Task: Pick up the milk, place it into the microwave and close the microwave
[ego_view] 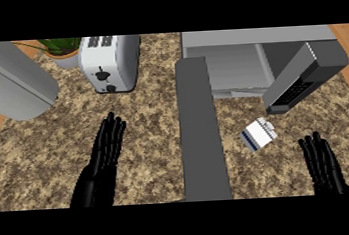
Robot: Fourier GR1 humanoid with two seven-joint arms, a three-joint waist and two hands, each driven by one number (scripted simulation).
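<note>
The milk (258, 134) is a small white and blue carton lying on its side on the speckled counter, in front of the microwave (237, 61). The grey microwave stands at the back right with its cavity open. Its door (201, 128) swings out toward me as a long dark slab through the middle of the view. My right hand (324, 164) is open, fingers straight, a little right of and nearer than the milk, apart from it. My left hand (104, 158) is open at the lower left, left of the door.
A white toaster (110, 63) stands at the back left with a potted plant (62, 50) beside it. A large grey cylinder (13, 83) lies at the far left. A dark panel with a keypad (301, 78) juts out at the microwave's right.
</note>
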